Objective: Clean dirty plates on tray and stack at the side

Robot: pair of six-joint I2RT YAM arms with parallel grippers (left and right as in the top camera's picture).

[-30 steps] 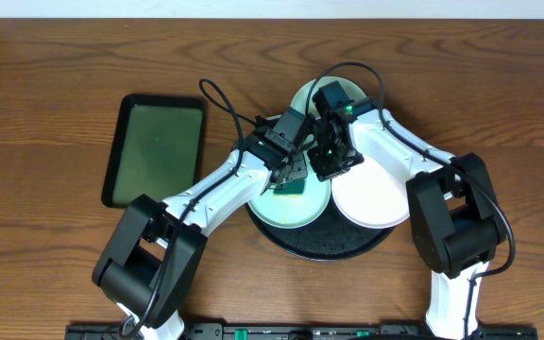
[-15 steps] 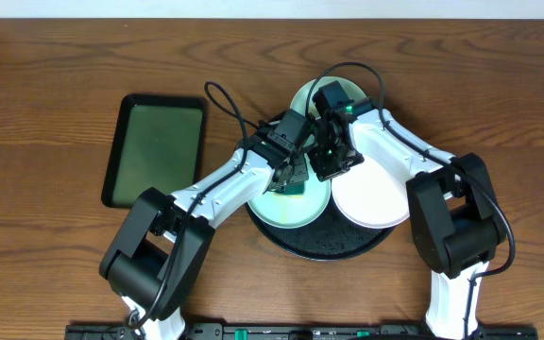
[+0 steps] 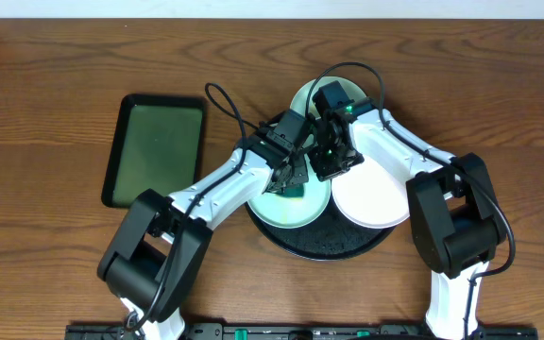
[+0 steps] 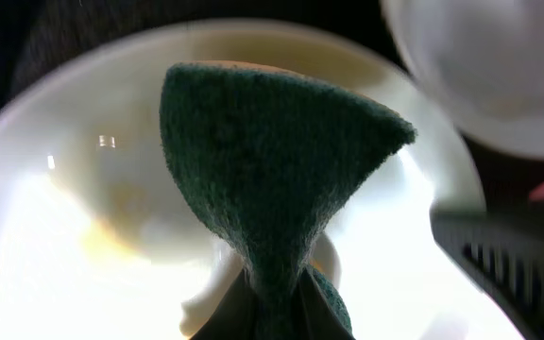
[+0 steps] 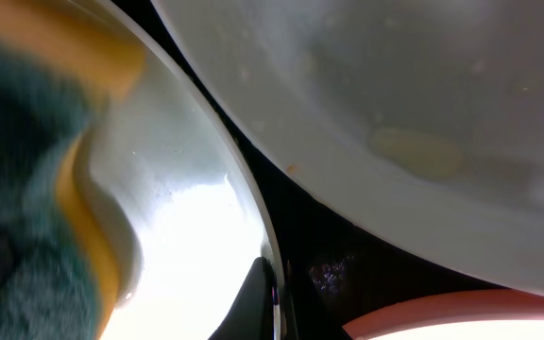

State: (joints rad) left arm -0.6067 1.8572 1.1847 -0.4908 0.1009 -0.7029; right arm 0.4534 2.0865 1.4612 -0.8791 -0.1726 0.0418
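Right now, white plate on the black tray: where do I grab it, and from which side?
Pinch the white plate by the rim at its near-right edge, coming in from the right. It lies flat, so only the thin rim gives a hold. That edge seems to overhang the tray and is uncovered, while the left side crowds the front mint plate.

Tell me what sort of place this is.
Likely a robot lab bench staged for dishwashing: brown wooden table, two white-and-black robot arms, large round black tray, dark green scouring sponge at a small round pale mint-green plate.
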